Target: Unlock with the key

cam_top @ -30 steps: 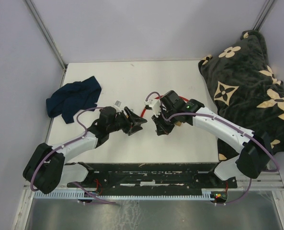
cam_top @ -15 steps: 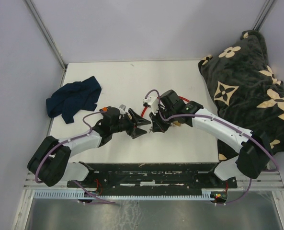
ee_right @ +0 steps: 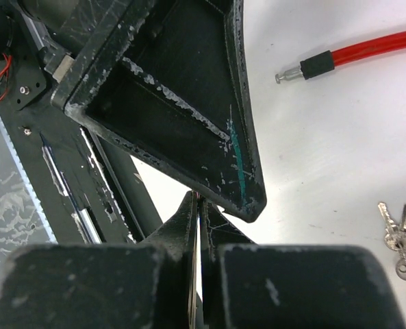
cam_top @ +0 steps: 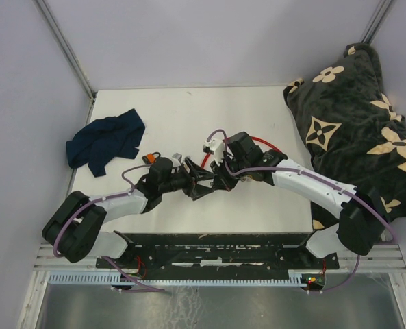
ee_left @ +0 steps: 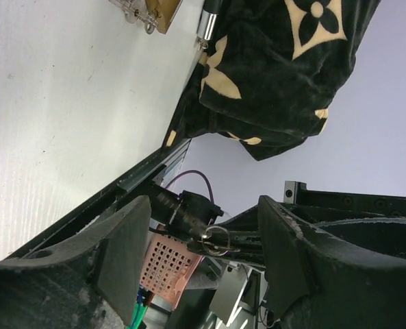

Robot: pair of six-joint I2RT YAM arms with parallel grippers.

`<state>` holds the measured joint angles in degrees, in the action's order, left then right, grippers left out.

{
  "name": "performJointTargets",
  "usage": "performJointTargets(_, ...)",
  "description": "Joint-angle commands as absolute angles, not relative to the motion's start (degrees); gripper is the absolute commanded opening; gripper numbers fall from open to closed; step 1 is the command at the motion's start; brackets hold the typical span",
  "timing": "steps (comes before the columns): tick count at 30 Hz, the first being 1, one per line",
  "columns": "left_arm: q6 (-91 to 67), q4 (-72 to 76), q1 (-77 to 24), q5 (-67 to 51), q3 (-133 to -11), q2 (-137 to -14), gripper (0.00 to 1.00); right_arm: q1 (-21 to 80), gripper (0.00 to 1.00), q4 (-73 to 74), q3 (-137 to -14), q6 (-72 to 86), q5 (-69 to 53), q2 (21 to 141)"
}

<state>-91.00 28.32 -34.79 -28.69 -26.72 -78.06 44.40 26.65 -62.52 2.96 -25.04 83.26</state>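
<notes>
A: Red cable end lying loose on the desk, rest arcing toward the right edge. keys flat just beside, untouched. Progress?

B: Early, probably. Left gripper spread wide, holding nothing. Right gripper pinched together; a key inside. Both meeting mid-desk, toward the near edge. Left to do, by the look: passing the key to the left gripper, inserting it, turning.
</notes>
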Motion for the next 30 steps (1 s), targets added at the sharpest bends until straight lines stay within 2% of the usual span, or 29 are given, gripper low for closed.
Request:
performJointTargets(1, -94.8, 33.3, -35.1, -28.5, -26.0, -78.1, 0.68, 45.0, 0.02, 20.7, -61.4, 5.6, -26.3, 83.0)
performJointTargets(5, -94.8, 33.7, -35.1, -26.7, -25.0, -77.3, 0.56, 45.1, 0.02, 18.6, -59.6, 7.0, -26.3, 81.6)
performJointTargets(13, -92.5, 33.2, -35.1, -24.0, -23.9, -76.1, 0.19, 45.1, 0.02, 16.5, -55.4, 8.2, -28.4, 78.9)
performJointTargets(17, -89.1, 32.9, -35.1, -21.7, -23.8, -74.6, 0.04, 45.2, 0.03, 15.9, -53.5, 8.2, -29.0, 77.2)
performJointTargets(27, -78.4, 38.6, -35.0, -18.1, -24.4, -69.8, 0.03, 45.2, 0.07, 13.8, -52.1, 7.4, -27.6, 74.4)
performJointTargets(30, -71.8, 36.3, -35.1, -15.9, -25.3, -66.8, 0.03, 45.3, 0.23, 12.8, -51.5, 7.3, -24.3, 72.0)
